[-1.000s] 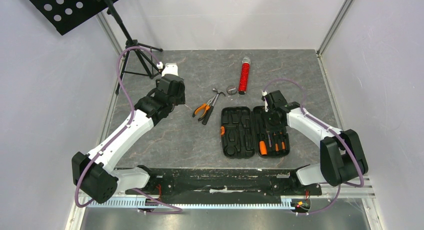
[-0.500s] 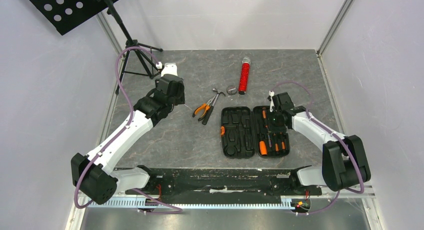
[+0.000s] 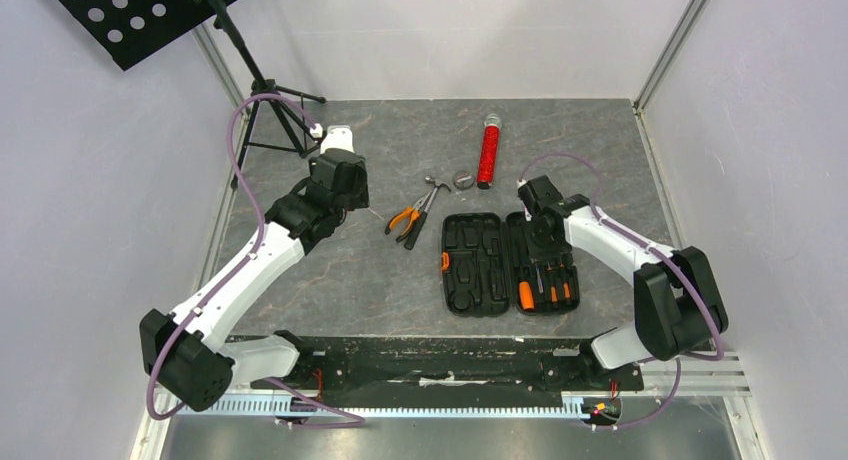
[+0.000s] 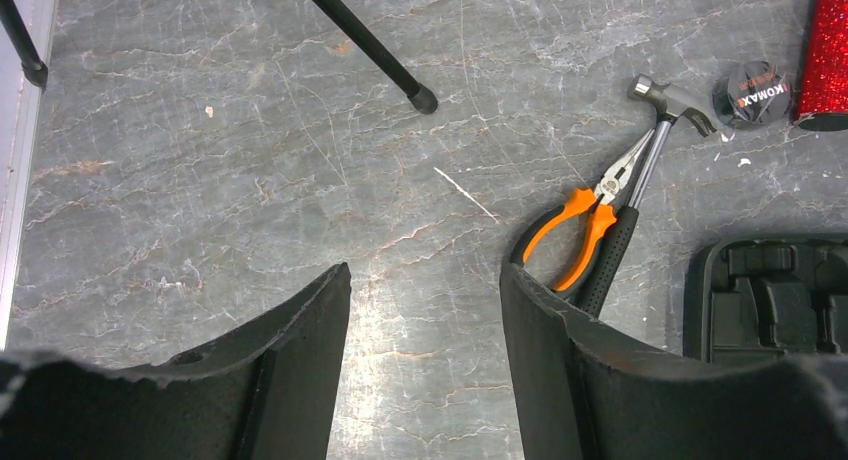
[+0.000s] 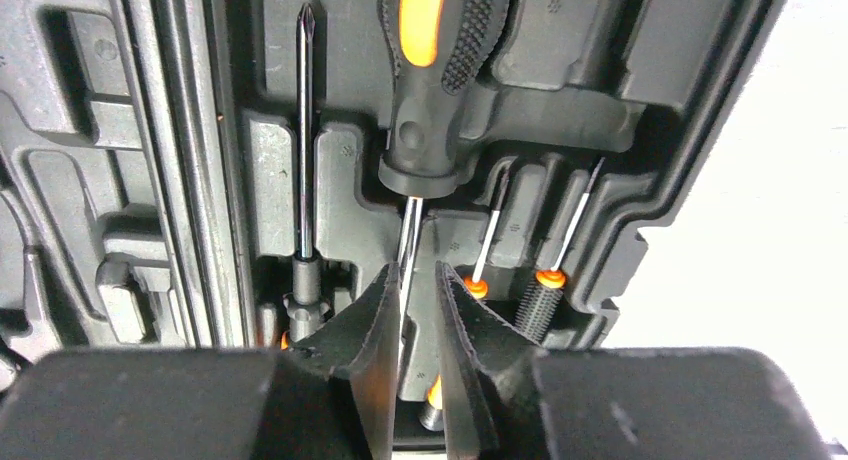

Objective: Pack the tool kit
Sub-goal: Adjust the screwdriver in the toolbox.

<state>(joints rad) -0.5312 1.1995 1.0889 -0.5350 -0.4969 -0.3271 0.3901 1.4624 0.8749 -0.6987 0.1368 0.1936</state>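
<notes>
The black tool kit case point(image 3: 468, 270) lies open in front of the right arm, its left half showing bare moulded slots. In its right half rest a large orange-and-black screwdriver point(image 5: 435, 60) and small screwdrivers point(image 5: 485, 250). My right gripper point(image 5: 415, 275) hovers low over that half, open by a narrow gap. The large screwdriver's thin shaft runs through the gap beside the left finger. The orange-handled pliers point(image 4: 575, 230) and the hammer point(image 4: 650, 160) lie together on the table left of the case. Just left of them, above the table, my left gripper point(image 4: 425, 275) is open with nothing in it.
A red cylindrical tube point(image 3: 488, 155) and a small black cap point(image 3: 463, 179) lie behind the case. A black tripod stand point(image 3: 265, 110) with a perforated plate point(image 3: 120, 10) stands at the back left. White walls close in the table on three sides.
My right gripper's jaws have parted slightly around the screwdriver shaft, and that arm has shifted a little to the left over the case. The left arm has not moved.
</notes>
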